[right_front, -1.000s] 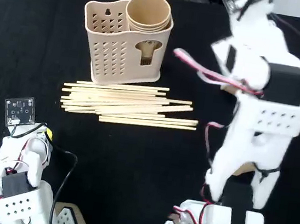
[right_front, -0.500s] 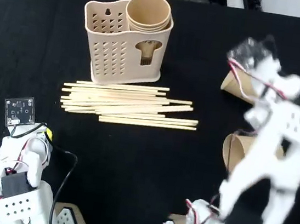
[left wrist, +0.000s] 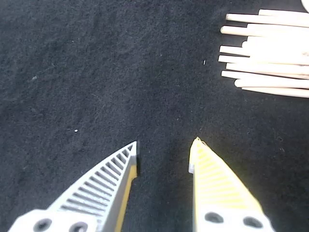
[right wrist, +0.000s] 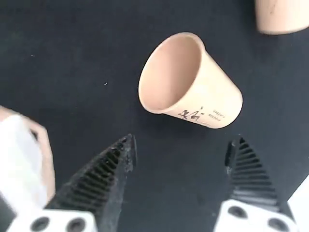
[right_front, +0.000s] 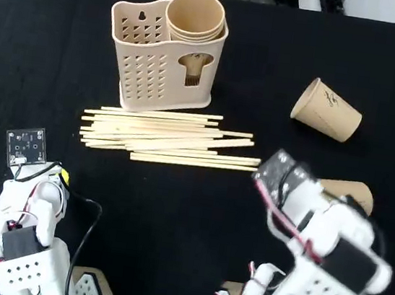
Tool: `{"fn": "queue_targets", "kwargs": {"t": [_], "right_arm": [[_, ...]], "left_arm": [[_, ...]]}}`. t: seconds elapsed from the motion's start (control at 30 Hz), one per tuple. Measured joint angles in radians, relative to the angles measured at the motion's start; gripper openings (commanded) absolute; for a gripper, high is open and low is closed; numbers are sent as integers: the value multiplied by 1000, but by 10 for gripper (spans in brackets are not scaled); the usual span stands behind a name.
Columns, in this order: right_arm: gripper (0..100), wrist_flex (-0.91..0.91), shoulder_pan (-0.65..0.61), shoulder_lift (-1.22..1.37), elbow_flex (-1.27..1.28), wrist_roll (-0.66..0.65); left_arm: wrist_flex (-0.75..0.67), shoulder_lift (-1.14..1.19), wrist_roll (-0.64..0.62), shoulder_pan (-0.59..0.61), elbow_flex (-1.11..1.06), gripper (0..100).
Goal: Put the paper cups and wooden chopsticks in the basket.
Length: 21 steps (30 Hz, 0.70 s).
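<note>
Currently, we log stacked cups in basket; loose cup, second cup, chopsticks pending (left tool, right tool open).

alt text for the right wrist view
A tan paper cup lies on its side on the black tabletop, just beyond the right gripper, whose black ribbed jaws stand wide open. Part of a second tan paper cup shows farther off.

Left tool and right tool both hang parted.
</note>
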State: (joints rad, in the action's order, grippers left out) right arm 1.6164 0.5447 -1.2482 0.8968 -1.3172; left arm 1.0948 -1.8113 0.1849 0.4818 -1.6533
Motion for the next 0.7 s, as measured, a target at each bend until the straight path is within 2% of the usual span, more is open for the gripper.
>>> {"fn": "queue_targets", "kwargs": {"t": [0.23, 0.43, 0.53, 0.7], "right_arm": [[312, -284, 44, -287, 446, -15], [303, -453, 48, -460, 692, -15], [229, -566, 78, -526, 781, -14], [11, -597, 100, -551, 789, 5]], "left_arm": [[0, 0, 0, 0, 0, 185], [0, 0, 0, 0, 0, 185], [0, 0, 0, 0, 0, 185], [0, 0, 0, 0, 0, 185]]}}
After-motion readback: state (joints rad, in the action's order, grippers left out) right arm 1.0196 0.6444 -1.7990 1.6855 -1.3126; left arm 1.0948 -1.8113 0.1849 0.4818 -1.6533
